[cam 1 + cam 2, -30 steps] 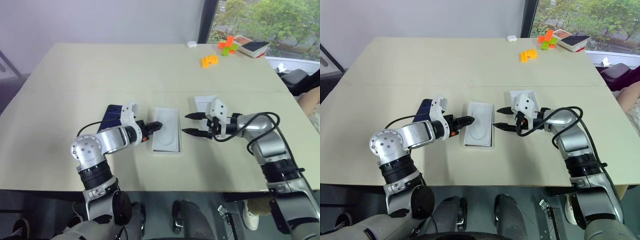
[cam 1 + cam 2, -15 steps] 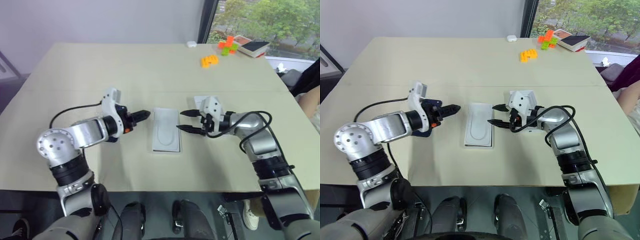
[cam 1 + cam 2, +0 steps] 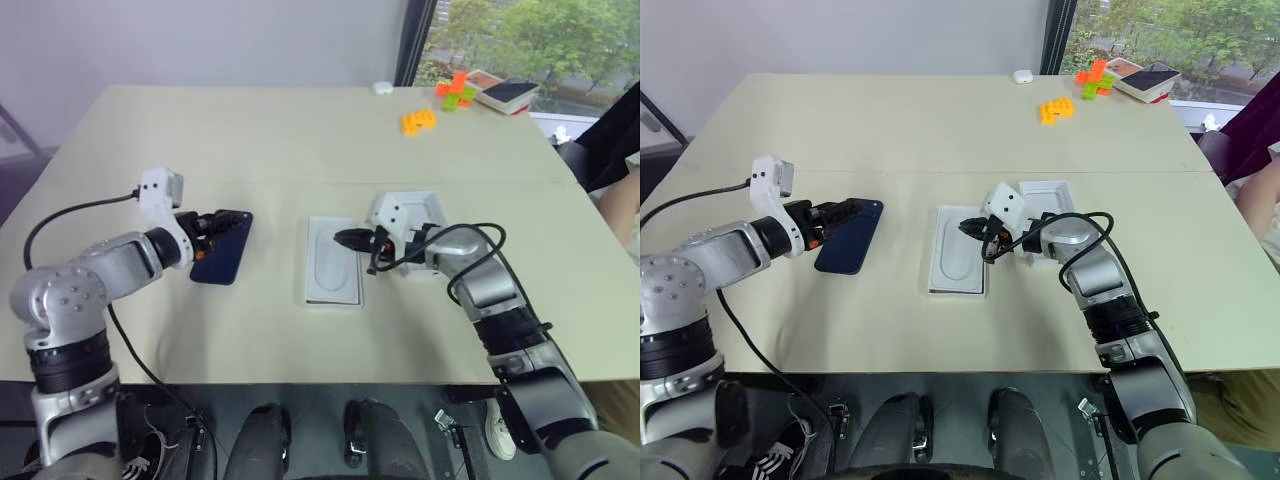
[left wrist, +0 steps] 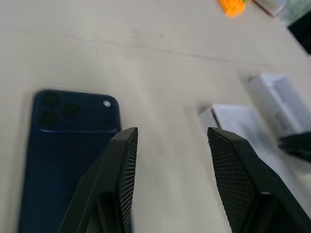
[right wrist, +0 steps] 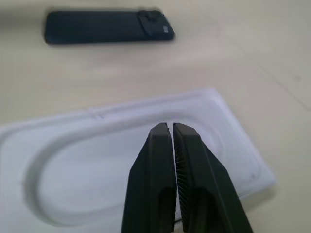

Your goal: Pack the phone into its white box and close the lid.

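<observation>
The dark blue phone lies flat on the table, camera cluster at its far end. My left gripper is open at the phone's left edge, and the left wrist view shows nothing between its fingers. A flat white insert with an oval recess lies at the table's middle. My right gripper is shut and empty, its tips just above the insert's far right part. A shallow white box part lies behind my right wrist, partly hidden. I cannot tell whether it is the white box or the lid.
Orange bricks and orange-green bricks sit at the far right, beside a flat box with a dark top. A small white object lies at the far edge. A person's dark sleeve shows at the right.
My left arm swung out to the left and uncovered the phone. My right gripper shut and moved left, from beside the insert to over its edge.
</observation>
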{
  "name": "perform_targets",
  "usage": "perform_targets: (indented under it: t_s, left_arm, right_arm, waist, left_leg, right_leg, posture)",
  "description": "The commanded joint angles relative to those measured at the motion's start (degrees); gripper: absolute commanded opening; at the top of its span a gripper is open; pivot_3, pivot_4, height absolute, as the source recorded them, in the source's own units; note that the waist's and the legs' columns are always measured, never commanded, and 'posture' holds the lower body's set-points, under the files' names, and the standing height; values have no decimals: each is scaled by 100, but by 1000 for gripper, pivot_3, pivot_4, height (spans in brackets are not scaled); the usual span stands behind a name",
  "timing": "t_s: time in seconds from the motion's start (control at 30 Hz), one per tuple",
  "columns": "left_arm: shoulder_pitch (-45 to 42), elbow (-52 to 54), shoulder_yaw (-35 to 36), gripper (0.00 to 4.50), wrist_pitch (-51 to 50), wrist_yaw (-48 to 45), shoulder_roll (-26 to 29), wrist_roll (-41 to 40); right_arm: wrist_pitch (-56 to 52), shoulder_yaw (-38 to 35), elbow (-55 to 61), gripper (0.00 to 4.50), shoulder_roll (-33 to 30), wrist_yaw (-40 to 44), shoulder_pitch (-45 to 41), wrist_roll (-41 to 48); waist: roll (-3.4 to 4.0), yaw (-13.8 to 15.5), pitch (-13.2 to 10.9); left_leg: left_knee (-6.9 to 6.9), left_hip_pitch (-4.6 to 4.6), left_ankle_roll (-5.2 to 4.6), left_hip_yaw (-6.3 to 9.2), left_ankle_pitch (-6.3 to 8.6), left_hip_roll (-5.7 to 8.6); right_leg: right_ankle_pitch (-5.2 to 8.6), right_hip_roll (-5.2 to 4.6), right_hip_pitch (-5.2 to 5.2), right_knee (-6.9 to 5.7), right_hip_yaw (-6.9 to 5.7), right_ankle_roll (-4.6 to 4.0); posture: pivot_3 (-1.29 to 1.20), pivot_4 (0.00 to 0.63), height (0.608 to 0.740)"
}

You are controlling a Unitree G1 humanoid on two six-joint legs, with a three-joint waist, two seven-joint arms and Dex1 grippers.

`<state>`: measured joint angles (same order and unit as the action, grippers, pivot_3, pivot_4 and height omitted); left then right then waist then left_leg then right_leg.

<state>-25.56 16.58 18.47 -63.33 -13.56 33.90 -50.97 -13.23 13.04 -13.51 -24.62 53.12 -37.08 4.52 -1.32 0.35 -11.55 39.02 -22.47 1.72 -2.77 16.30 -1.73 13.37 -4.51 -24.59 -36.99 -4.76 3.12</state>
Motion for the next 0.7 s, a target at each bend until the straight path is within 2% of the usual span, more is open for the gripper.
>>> perform_targets:
  t_s: [0.03,0.13,0.3,0.53,0.7]
  left_arm:
    - [227,289,-281,2408,1081,-728,257,652]
    - [383,180,-405,2408,1452,-1030,350,923]
    - [454,62,-384,2408,2078,-1281,304,1289]
    - [480,34,-342,2408,2181,-1337,260,1448]
    - [451,44,-324,2408,2185,-1306,175,1472]
  right_arm:
    - [309,110,15,48,25,-104,-101,-240]
    - [324,256,75,48,170,-208,-72,-369]
    - [554,632,199,48,248,-239,159,-716]
    - [464,709,576,48,-41,439,417,-453]
    - [512,678,504,48,123,173,359,-619]
  waist:
    - [1,3,-1]
    - [1,-1,-1]
    - [1,-9,-1]
    - [1,11,-1]
    - [1,-18,-1]
  left_leg:
    - [-1,0,-1,0,1,-1]
    - [0,-1,-38,0,21,-2]
    - [0,-2,-42,1,24,-5]
    - [3,-3,-52,-1,29,-4]
    - [3,-2,-53,1,29,-8]
  right_leg:
    - [0,0,0,0,0,0]
    - [0,0,-1,0,1,0]
    - [0,0,-2,0,0,0]
    - [0,-3,-1,2,0,2]
    - [0,3,-1,0,0,1]
  posture:
    - [0,150,740]
    - [0,150,740]
    - [0,150,740]
    - [0,150,740]
    - [0,150,740]
